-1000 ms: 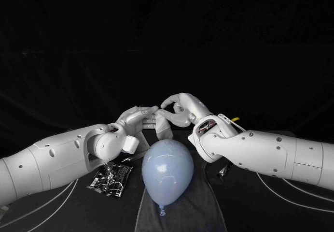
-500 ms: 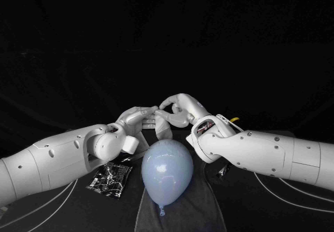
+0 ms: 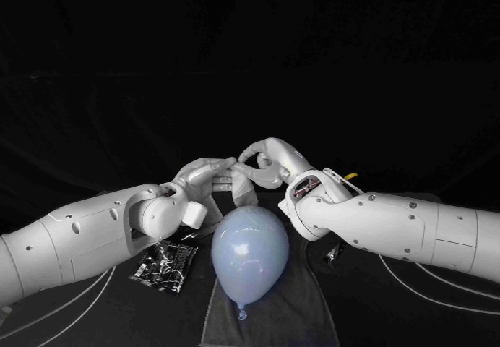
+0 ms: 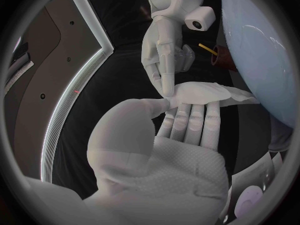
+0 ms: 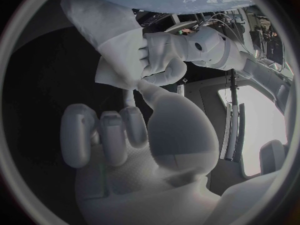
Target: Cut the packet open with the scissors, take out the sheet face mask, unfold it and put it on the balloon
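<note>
Head view shows left hand (image 3: 212, 176) and right hand (image 3: 269, 162), fingers pinching the mask (image 4: 206, 92) just beyond the balloon (image 3: 250, 249), packet (image 3: 165, 266) at its left.

A dark cloth (image 3: 287, 312) lies on the black table (image 3: 401, 329)

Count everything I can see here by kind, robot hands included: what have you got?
Hands: 2 (left hand, right hand, both pinching the mask)
Balloon: 1
Sheet face mask: 1
Packet: 1
Cloth under the balloon: 1
Total: 6
</note>
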### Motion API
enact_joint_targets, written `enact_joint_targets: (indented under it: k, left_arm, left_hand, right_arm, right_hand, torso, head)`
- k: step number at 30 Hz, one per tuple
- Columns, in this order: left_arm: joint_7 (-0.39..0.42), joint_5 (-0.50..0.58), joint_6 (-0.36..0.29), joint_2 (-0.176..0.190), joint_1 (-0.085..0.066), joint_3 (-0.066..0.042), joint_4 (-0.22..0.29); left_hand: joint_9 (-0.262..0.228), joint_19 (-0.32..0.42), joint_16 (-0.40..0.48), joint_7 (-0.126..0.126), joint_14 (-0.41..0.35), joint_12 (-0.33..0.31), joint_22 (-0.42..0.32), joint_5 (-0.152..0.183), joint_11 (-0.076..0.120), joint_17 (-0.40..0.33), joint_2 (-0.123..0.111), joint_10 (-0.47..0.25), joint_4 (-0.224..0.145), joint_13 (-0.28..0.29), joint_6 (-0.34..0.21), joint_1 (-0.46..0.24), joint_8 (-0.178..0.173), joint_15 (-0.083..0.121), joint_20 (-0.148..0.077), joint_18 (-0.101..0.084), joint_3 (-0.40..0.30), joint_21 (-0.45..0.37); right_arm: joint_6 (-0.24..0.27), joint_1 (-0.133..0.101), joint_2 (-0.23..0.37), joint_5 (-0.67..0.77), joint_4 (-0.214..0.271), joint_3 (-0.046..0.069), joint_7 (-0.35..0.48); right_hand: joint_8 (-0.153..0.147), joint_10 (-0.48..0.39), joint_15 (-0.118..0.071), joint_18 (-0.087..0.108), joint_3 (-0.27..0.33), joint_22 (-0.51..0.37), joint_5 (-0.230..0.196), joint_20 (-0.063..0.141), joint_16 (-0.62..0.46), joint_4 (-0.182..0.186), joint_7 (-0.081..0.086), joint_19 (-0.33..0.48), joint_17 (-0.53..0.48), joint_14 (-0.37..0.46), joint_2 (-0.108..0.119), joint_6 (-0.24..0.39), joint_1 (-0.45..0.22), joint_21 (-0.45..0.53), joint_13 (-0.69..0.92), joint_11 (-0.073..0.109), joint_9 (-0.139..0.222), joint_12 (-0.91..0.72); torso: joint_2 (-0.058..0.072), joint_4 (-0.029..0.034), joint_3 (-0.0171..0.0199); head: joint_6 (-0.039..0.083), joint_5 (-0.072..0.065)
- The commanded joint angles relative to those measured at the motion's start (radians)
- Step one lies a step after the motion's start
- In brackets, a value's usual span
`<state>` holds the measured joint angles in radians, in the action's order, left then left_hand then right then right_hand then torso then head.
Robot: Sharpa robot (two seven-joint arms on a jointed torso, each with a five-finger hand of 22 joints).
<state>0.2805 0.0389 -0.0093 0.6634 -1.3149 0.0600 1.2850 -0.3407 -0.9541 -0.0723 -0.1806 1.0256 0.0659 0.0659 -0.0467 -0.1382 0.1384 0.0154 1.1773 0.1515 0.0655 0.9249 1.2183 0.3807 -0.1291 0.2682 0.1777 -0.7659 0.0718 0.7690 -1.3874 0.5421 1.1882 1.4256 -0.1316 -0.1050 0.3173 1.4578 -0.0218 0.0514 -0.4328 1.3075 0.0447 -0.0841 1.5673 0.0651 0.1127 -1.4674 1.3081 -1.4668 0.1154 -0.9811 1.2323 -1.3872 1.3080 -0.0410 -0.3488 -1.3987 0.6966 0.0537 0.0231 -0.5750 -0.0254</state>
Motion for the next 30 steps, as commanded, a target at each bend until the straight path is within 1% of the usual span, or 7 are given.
enact_joint_targets:
  k: [1,8,12,19,20,24,30]
  left_arm:
    - [0.016,-0.002,0.013,-0.002,-0.003,-0.003,0.002]
    - [0.016,-0.003,0.014,-0.002,-0.003,-0.003,0.002]
    - [0.017,-0.004,0.013,-0.002,-0.003,-0.003,0.003]
    - [0.017,-0.007,0.013,-0.002,-0.003,-0.003,0.002]
    - [0.018,-0.008,0.013,-0.002,-0.003,-0.003,0.002]
    - [0.018,-0.010,0.012,-0.001,-0.003,-0.003,0.001]
    - [0.018,-0.011,0.011,-0.001,-0.003,-0.003,0.000]
  left_hand:
    - [0.000,-0.008,-0.001,-0.001,0.001,-0.003,0.000,-0.004,-0.002,0.001,-0.003,0.000,0.000,-0.001,-0.001,0.009,0.001,0.001,0.002,0.009,-0.004,0.005]
    - [0.000,-0.008,-0.001,-0.001,0.001,-0.003,0.000,-0.004,-0.002,0.001,-0.003,0.000,0.000,-0.001,-0.001,0.009,0.001,0.001,0.002,0.009,-0.004,0.005]
    - [0.000,-0.008,-0.001,-0.001,0.001,-0.003,0.000,-0.004,-0.002,0.001,-0.003,0.000,0.000,-0.001,-0.001,0.009,0.001,0.001,0.002,0.009,-0.004,0.005]
    - [0.000,-0.008,-0.001,-0.001,0.001,-0.003,0.000,-0.004,-0.002,0.001,-0.003,0.000,0.000,-0.001,-0.001,0.009,0.001,0.001,0.002,0.009,-0.004,0.005]
    - [0.000,-0.008,-0.001,-0.001,0.001,-0.003,0.000,-0.004,-0.002,0.001,-0.003,0.000,0.000,-0.001,-0.001,0.009,0.001,0.001,0.002,0.009,-0.004,0.005]
    - [0.000,-0.008,-0.001,-0.001,0.001,-0.003,0.000,-0.004,-0.002,0.001,-0.003,0.000,0.000,-0.001,-0.001,0.009,0.001,0.001,0.002,0.009,-0.004,0.005]
    - [-0.001,-0.008,-0.001,-0.001,0.000,-0.003,0.000,-0.003,-0.003,0.001,-0.005,-0.001,-0.003,-0.001,0.000,0.011,0.002,0.000,0.002,0.009,-0.007,0.005]
  right_arm:
    - [-0.019,0.004,-0.001,0.021,0.000,-0.001,-0.014]
    - [-0.017,0.005,0.000,0.024,0.000,-0.001,-0.016]
    - [-0.017,0.006,0.000,0.026,0.000,-0.001,-0.019]
    - [-0.006,0.006,0.002,0.029,0.002,-0.001,-0.015]
    - [-0.003,0.007,0.003,0.030,0.003,-0.001,-0.012]
    - [0.014,0.007,0.004,0.030,0.004,-0.001,-0.001]
    - [0.039,0.007,0.011,0.020,0.012,-0.001,0.020]
  right_hand:
    - [0.009,0.002,-0.012,-0.014,-0.009,0.214,0.004,0.010,0.003,-0.013,-0.003,-0.038,0.263,-0.104,-0.009,-0.011,0.025,-0.006,0.135,0.009,-0.004,-0.003]
    - [0.023,0.005,-0.017,-0.015,-0.018,0.215,0.004,0.014,0.003,-0.019,-0.010,-0.040,0.263,-0.104,-0.020,-0.027,0.034,-0.012,0.138,0.015,-0.010,-0.005]
    - [0.035,0.007,-0.022,-0.015,-0.022,0.216,0.004,0.018,0.003,-0.024,-0.018,-0.041,0.263,-0.104,-0.026,-0.037,0.038,-0.014,0.139,0.021,-0.016,-0.007]
    - [0.060,0.017,-0.033,-0.018,-0.044,0.219,0.004,0.028,0.003,-0.033,-0.032,-0.045,0.263,-0.104,-0.058,-0.046,0.055,-0.026,0.148,0.034,-0.029,-0.019]
    - [0.067,0.022,-0.035,-0.019,-0.049,0.220,0.004,0.030,0.003,-0.034,-0.034,-0.047,0.263,-0.104,-0.066,-0.048,0.058,-0.030,0.152,0.036,-0.033,-0.024]
    - [0.092,0.033,-0.040,-0.021,-0.063,0.223,0.004,0.036,0.003,-0.036,-0.040,-0.051,0.263,-0.104,-0.082,-0.054,0.058,-0.041,0.163,0.042,-0.047,-0.038]
    - [0.105,0.039,-0.042,-0.023,-0.068,0.226,0.004,0.038,0.003,-0.037,-0.042,-0.055,0.263,-0.104,-0.085,-0.053,0.055,-0.051,0.169,0.044,-0.055,-0.046]
  torso:
    - [-0.001,-0.0008,0.0003]
    - [0.000,-0.0005,0.0008]
    - [0.000,-0.0008,0.0006]
    - [0.000,-0.0002,0.0007]
    - [0.000,-0.0002,0.0008]
    - [0.000,-0.0002,0.0005]
    - [0.000,-0.0007,0.0008]
  head:
    - [0.000,0.002]
    - [-0.001,0.002]
    - [-0.003,0.003]
    - [-0.002,0.002]
    - [-0.003,0.002]
    - [-0.004,0.002]
    - [-0.002,0.004]
